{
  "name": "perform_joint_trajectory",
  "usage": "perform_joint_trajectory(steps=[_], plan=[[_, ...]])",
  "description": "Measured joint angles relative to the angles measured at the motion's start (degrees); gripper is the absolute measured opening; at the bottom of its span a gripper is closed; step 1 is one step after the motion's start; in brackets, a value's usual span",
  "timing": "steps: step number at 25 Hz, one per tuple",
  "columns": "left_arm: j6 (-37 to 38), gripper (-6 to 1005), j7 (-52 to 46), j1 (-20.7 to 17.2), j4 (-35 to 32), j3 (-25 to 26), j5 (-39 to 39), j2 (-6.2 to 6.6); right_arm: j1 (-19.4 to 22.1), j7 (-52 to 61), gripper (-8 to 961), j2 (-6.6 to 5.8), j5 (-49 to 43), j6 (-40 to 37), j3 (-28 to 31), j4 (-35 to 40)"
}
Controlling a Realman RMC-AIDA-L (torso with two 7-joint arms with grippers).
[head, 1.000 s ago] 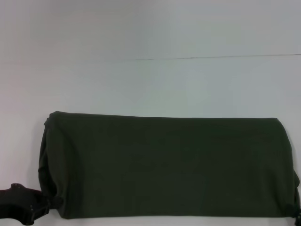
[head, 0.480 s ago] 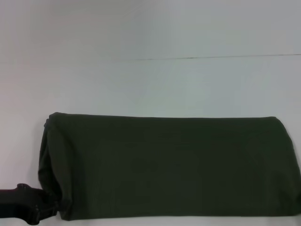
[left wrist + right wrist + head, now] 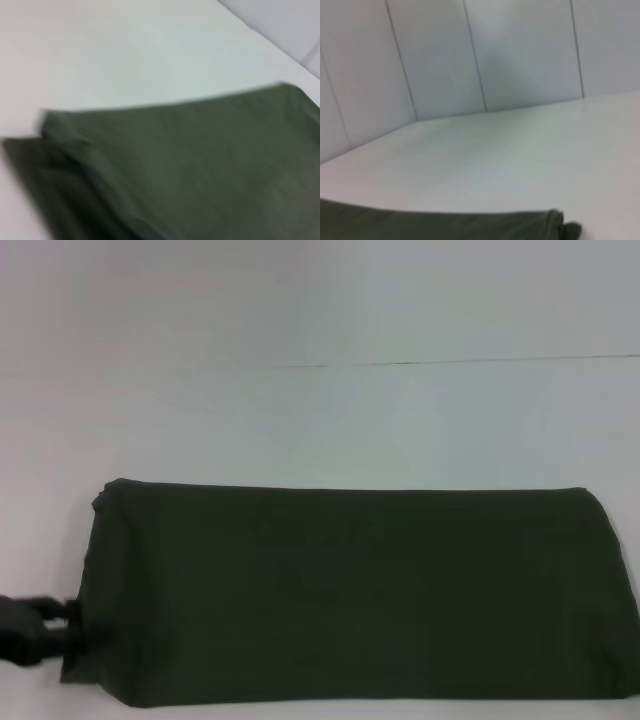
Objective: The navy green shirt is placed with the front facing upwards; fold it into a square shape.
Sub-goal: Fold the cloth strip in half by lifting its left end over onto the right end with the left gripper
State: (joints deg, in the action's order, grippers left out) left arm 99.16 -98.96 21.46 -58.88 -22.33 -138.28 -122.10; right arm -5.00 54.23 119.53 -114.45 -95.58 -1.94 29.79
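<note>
Left gripper (image 3: 35,628), finger state not discernible, sits at the near left end of the navy green shirt (image 3: 360,590), a folded band lying long axis left-to-right across the white table (image 3: 330,420); right gripper out of view.

Left gripper (image 3: 35,628): visible in the head view only, low at the near left edge of the frame, dark and blurred. Whether its jaws are parted or closed cannot be determined. Right arm and gripper: outside every view.
</note>
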Motion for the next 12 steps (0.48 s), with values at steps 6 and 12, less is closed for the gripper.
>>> perform_joint_trajectory(steps=[6, 12], plan=[[-1.12, 677, -2.45, 2.21, 2.30, 10.89, 2.89, 1.44, -3.62, 1.93, 760, -0.17, -0.33, -0.02, -0.06, 1.41], [-2.76, 803, -13.60, 3.69, 3.96, 7.56, 3.27, 2.34, -9.96, 3.43, 810, -0.18, -3.33, 0.29, -2.34, 2.20]])
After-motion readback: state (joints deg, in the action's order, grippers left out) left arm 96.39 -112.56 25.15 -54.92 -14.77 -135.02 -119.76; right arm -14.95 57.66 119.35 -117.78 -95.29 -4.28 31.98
